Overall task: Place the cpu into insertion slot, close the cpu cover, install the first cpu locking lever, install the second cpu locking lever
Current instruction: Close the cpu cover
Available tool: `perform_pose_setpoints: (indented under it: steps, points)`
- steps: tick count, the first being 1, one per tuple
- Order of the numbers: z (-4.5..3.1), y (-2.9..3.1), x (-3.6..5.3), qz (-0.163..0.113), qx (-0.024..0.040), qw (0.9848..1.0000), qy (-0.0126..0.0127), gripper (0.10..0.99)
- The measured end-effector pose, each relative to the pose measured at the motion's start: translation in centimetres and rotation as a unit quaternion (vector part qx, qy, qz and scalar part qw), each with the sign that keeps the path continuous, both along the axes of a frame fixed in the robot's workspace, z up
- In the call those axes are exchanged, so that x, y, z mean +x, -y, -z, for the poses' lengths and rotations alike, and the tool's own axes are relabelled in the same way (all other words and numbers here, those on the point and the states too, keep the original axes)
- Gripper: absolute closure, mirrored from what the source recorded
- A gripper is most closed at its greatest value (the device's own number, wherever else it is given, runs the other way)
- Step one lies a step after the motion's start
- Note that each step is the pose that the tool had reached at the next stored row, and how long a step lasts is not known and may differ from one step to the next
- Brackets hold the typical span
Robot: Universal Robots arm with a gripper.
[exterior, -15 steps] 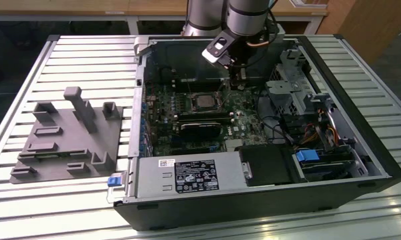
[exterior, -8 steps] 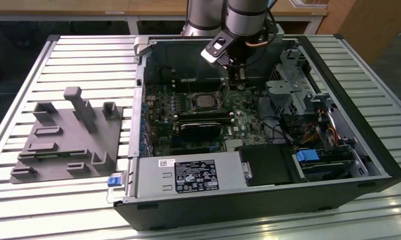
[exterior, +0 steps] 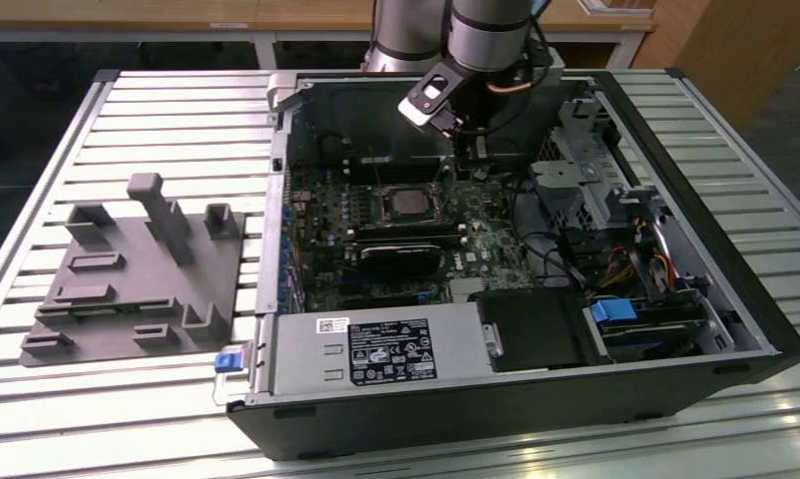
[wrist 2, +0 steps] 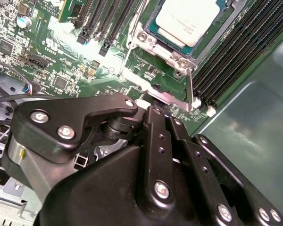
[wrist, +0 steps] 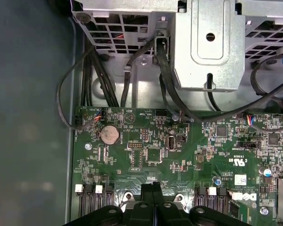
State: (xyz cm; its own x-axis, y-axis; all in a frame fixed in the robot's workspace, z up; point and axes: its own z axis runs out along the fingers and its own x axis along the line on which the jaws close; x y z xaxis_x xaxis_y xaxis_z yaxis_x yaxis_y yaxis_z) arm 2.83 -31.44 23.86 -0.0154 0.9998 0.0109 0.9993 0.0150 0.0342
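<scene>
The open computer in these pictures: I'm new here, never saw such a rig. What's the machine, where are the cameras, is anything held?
A robot arm reaches down into an open computer case lying on a slatted table. The exterior view watches from outside; both wrist views ride on the arm, looking past its black gripper at the green motherboard. The cpu lies under the closed cpu cover. The jaws are shut, with nothing visibly held, their tips beside a thin locking lever. A grey fixture lies at the exterior view's left.
</scene>
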Motion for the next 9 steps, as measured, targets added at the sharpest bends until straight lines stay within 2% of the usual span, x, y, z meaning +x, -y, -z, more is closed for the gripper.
perform_pose_setpoints:
  steps: [9]
  points:
    - [0.00,0.00,-0.29,0.000,0.0000,1.0000,0.0000,0.980]
